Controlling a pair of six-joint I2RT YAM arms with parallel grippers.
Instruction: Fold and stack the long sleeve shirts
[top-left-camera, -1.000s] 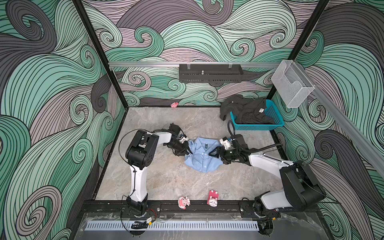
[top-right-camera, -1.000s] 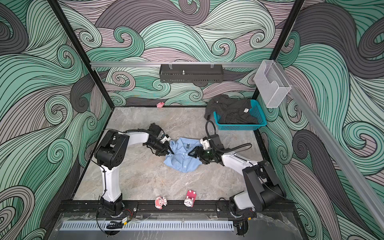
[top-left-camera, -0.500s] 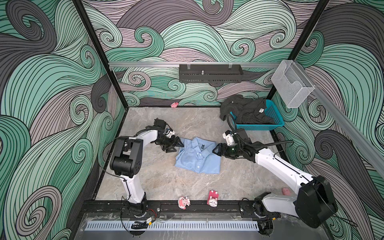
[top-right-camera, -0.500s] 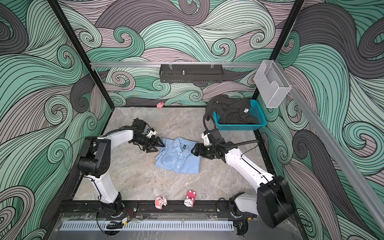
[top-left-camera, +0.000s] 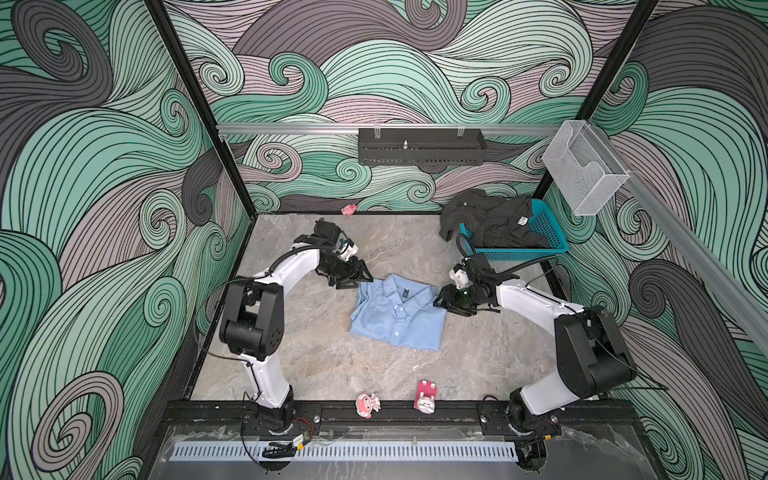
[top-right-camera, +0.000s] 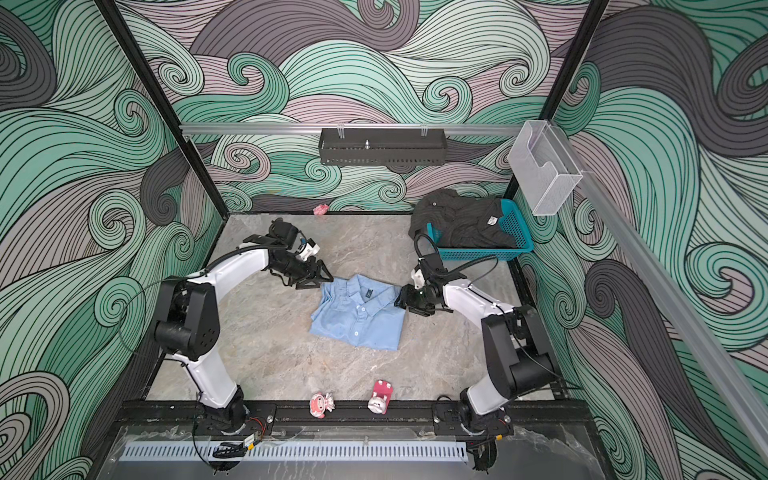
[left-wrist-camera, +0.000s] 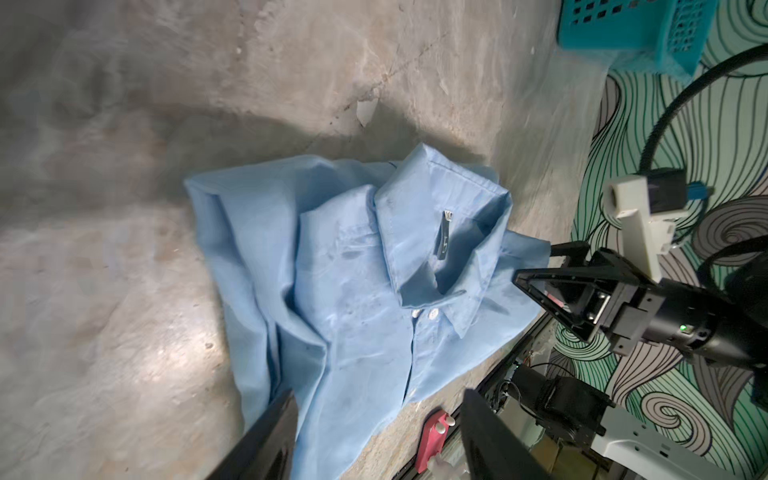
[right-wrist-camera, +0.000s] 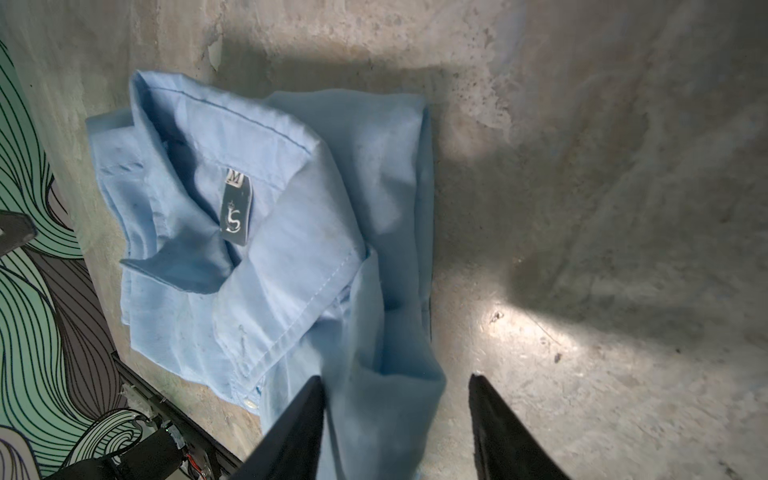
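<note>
The light blue long sleeve shirt (top-left-camera: 397, 311) (top-right-camera: 359, 311) lies folded on the marble table, collar and dark neck label up, as both wrist views show (left-wrist-camera: 353, 266) (right-wrist-camera: 257, 232). The charcoal-black long sleeve shirt (top-left-camera: 490, 220) (top-right-camera: 461, 222) hangs crumpled over the basket at the back right. My left gripper (top-left-camera: 355, 276) (top-right-camera: 320, 278) (left-wrist-camera: 378, 432) stands open at the blue shirt's far left shoulder, holding nothing. At the shirt's right shoulder my right gripper (top-left-camera: 442, 299) (top-right-camera: 405, 299) (right-wrist-camera: 395, 399) is open too. A fold of blue cloth lies between its jaws, ungripped.
The teal plastic basket (top-left-camera: 544, 237) (top-right-camera: 513, 232) (left-wrist-camera: 636, 29) sits in the back right corner. Two pink toys (top-left-camera: 368, 405) (top-left-camera: 426, 395) rest at the front edge, and a pink scrap (top-left-camera: 349, 209) by the back wall. A black shelf (top-left-camera: 422, 145) and a clear bin (top-left-camera: 582, 172) hang on the walls.
The blue shirt went from a bunched heap to a flat folded rectangle. Both grippers moved outward from its middle to its shoulders, and the left one opened.
</note>
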